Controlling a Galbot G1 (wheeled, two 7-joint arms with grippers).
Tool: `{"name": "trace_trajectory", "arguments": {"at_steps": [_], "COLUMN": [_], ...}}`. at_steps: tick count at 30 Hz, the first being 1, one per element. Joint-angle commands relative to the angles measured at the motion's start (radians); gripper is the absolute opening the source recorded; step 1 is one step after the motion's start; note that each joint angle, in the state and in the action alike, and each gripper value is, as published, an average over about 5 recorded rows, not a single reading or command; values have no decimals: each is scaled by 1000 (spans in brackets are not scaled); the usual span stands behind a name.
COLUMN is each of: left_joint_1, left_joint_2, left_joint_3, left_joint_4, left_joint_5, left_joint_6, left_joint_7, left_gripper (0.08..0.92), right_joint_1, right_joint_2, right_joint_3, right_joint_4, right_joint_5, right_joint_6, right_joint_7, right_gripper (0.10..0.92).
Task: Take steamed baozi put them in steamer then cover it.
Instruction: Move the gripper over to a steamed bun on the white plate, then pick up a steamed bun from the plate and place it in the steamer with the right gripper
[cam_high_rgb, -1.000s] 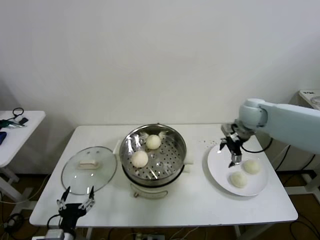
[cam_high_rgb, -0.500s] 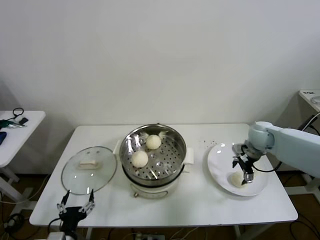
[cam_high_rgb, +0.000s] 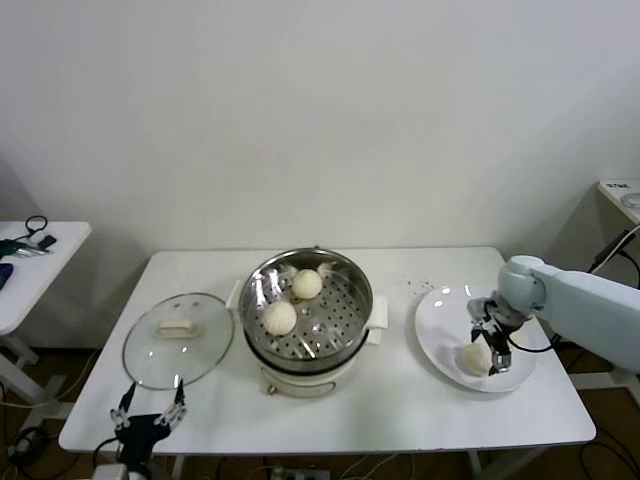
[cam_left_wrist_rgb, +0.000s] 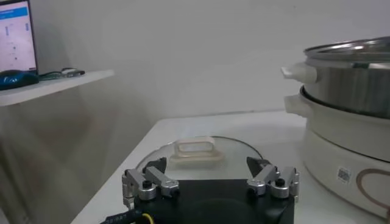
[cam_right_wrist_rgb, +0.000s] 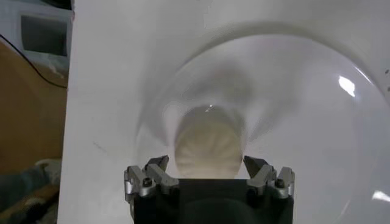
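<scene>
The steamer (cam_high_rgb: 340, 345) stands mid-table with two steamed baozi on its perforated tray, one (cam_high_rgb: 307, 284) toward the back and one (cam_high_rgb: 279, 318) nearer the front. Its cover (cam_high_rgb: 178, 338), a glass lid, lies flat on the table to the steamer's left. My right gripper (cam_high_rgb: 489, 357) is low over the white plate (cam_high_rgb: 436, 325), open, with a baozi (cam_right_wrist_rgb: 209, 149) lying between its fingers (cam_right_wrist_rgb: 157, 165); I see a gap on each side. The arm hides any other baozi on the plate. My left gripper (cam_high_rgb: 150, 412) hangs open just off the table's front edge, facing the cover's handle (cam_left_wrist_rgb: 195, 149).
The steamer's side (cam_left_wrist_rgb: 350, 131) rises close beside the left gripper (cam_left_wrist_rgb: 206, 164). A small side table (cam_high_rgb: 30, 262) with cables stands at far left. The plate's rim (cam_right_wrist_rgb: 317, 70) lies near the table's right end.
My right gripper has come down and toward the front of the plate, from above it to around a baozi. The left gripper has sunk slightly; steamer and cover are unmoved.
</scene>
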Motion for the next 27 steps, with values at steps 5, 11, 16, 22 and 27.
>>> {"name": "trace_trajectory", "arguments": {"at_steps": [5, 11, 16, 22, 27], "left_joint_1": [-2, 0, 0, 2, 4], "left_joint_2": [-5, -7, -11, -10, -8], "left_joint_3": [2, 2, 4, 3, 3], "left_joint_4": [1, -1, -7, -7, -6], "left_joint_5": [3, 2, 3, 1, 0], "left_joint_6": [1, 1, 4, 3, 1], "left_joint_7": [-1, -2, -2, -2, -3], "left_gripper": [823, 823, 823, 823, 823], "right_joint_1": [-37, -27, -9, 90, 264], "right_joint_2": [18, 24, 23, 27, 78], "right_joint_3": [40, 29, 17, -20, -89], "right_joint_4": [-32, -35, -29, -14, -1], "right_joint_5": [-26, -26, -26, -19, -13], "right_joint_6": [7, 14, 25, 116, 301], "right_joint_7": [-10, -20, -26, -42, -85], "right_gripper": [805, 754, 726, 721, 721]}}
